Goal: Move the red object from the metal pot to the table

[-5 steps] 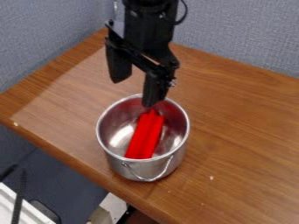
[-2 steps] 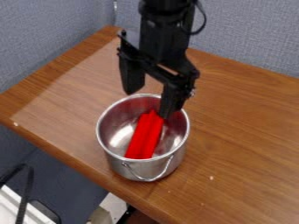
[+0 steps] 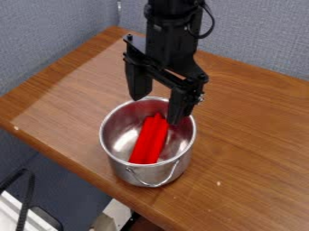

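A robot gripper (image 3: 161, 96), fingers spread wide apart, is hovering over a metal pot (image 3: 121, 155) where the red block (image 3: 152, 140) is lying, ungrasped.

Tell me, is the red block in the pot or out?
In. The red block leans inside the metal pot, below the open pincer.

We see the metal pot (image 3: 147, 144) open at the top, its steel wall ringing the red object (image 3: 152, 140). Our hand (image 3: 158, 97) hangs spread over the rim. Bare table (image 3: 67, 86) lies left and right.
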Action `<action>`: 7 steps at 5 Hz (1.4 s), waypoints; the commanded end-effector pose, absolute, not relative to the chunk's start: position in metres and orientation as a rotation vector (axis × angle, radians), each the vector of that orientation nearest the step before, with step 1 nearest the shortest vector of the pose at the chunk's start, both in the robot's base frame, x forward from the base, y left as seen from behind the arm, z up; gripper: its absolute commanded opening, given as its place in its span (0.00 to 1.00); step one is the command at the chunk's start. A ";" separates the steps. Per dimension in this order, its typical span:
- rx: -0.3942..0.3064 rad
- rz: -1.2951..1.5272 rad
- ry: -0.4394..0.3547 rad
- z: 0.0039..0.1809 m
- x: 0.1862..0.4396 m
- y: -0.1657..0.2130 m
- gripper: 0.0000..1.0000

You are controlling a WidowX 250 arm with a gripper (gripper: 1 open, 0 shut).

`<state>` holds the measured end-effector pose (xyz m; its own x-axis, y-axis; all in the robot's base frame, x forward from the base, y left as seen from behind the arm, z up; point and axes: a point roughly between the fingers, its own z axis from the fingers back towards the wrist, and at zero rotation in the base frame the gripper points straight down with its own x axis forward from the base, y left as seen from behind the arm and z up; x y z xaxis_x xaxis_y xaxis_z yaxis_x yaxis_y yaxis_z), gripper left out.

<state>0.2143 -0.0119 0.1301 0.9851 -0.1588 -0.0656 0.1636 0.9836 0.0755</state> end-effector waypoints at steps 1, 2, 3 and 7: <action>0.074 -0.100 0.014 0.145 0.219 -0.011 1.00; 0.068 -0.127 0.012 0.150 0.223 -0.008 1.00; 0.059 -0.138 -0.004 0.162 0.237 -0.003 1.00; 0.131 -0.120 -0.036 0.141 0.237 0.029 1.00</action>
<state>0.2364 0.0283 0.1315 0.9929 -0.1184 -0.0104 0.1188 0.9861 0.1161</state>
